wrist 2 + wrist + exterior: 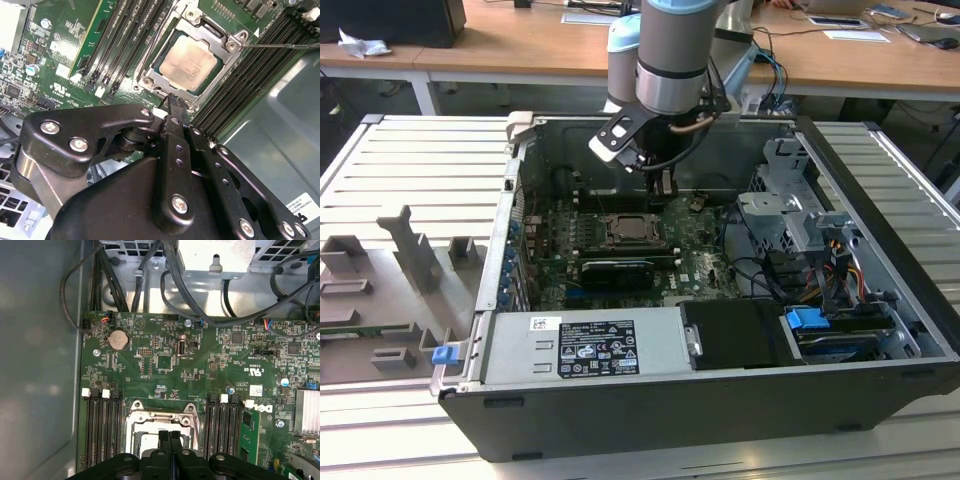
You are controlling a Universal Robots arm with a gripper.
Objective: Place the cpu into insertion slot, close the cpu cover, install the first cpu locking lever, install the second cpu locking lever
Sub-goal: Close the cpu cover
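Observation:
The cpu [190,62] lies flat in its socket on the green motherboard, dull metal top up. The cpu cover [207,31], a silvery frame, is down around it. A thin wire locking lever [280,46] runs out from one corner of the socket toward the case wall. My gripper [172,101] hangs just above the socket's edge, shut, with nothing between the fingers. In the first wrist view the black fingertips [163,436] touch each other over the cover [162,416]. In the exterior view the gripper [663,190] is inside the open computer case, just behind the socket [635,230].
Black memory slots [100,430] flank the socket on both sides. Cables [170,295] and a metal bracket cross the board's far end. A power supply [585,345] and a drive cage [800,230] fill the case's near and right parts. A grey fixture tray [390,290] sits outside the case on the exterior view's left.

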